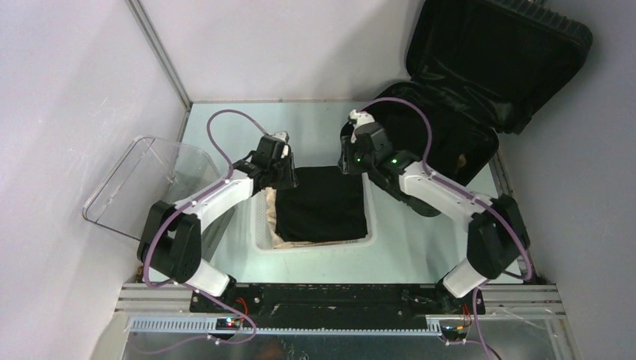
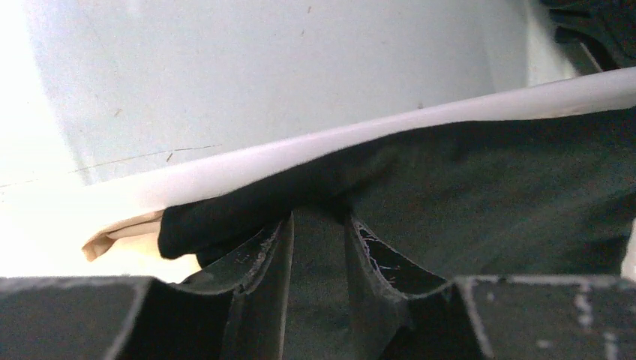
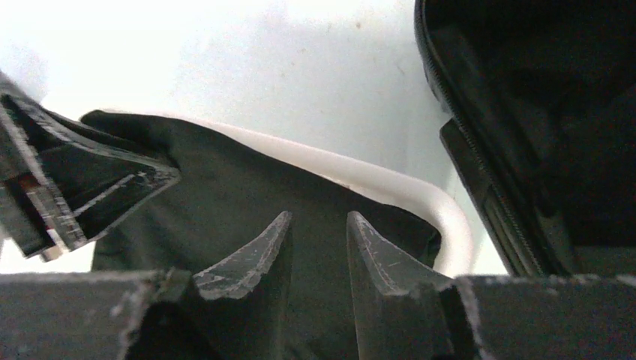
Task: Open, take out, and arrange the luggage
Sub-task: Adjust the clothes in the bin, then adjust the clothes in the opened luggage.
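Note:
The luggage (image 1: 450, 142) is a black suitcase lying open at the back right, its lid (image 1: 495, 52) leaning on the wall. Its zip edge shows in the right wrist view (image 3: 540, 112). A black folded garment (image 1: 322, 206) lies on top of the white basket (image 1: 315, 246). My left gripper (image 1: 281, 166) is at the garment's far left corner. In the left wrist view (image 2: 319, 217) its fingertips are apart over the garment (image 2: 487, 195). My right gripper (image 1: 346, 157) is at the far right corner, its jaws slightly apart (image 3: 319, 216) over the garment (image 3: 225, 180).
A beige cloth (image 1: 268, 206) lies under the garment in the basket. A clear plastic cover (image 1: 142, 187) stands at the left by the wall. The basket's white rim runs behind the grippers (image 2: 300, 157) (image 3: 450, 217). Walls close off the left and back.

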Robot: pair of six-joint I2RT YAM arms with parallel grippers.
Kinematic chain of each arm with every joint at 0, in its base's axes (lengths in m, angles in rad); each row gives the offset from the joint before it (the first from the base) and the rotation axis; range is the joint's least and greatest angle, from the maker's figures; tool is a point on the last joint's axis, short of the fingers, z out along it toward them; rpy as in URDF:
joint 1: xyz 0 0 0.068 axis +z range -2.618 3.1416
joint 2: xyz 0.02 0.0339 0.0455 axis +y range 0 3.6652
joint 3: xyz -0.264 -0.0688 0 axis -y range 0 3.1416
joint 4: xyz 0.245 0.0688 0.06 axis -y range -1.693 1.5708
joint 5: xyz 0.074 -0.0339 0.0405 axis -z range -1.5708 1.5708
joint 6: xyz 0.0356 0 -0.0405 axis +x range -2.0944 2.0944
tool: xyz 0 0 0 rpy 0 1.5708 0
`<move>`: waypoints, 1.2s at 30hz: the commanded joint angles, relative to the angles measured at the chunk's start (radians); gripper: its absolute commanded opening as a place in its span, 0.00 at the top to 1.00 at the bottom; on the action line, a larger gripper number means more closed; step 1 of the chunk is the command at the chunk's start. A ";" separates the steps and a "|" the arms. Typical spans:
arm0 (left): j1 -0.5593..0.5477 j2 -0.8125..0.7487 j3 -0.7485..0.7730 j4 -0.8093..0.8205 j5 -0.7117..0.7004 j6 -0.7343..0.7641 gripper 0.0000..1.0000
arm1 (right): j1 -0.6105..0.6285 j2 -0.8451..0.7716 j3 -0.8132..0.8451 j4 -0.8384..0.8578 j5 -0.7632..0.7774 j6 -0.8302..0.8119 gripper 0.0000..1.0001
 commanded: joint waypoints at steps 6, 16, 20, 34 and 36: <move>0.006 0.014 -0.129 0.125 -0.107 -0.095 0.60 | 0.056 0.154 -0.081 0.126 0.087 0.023 0.65; 0.005 -0.061 0.086 -0.007 -0.028 -0.086 0.53 | -0.034 -0.058 -0.045 0.036 0.009 -0.036 0.45; -0.002 -0.094 0.197 -0.043 0.043 -0.035 0.45 | -0.142 -0.234 -0.045 -0.012 0.030 -0.041 0.28; -0.122 0.252 0.688 0.085 0.304 0.067 0.28 | -0.646 -0.228 -0.014 0.045 -0.274 -0.202 0.16; -0.140 0.339 0.772 0.094 0.342 0.081 0.28 | -0.688 -0.198 0.015 0.044 -0.312 -0.240 0.16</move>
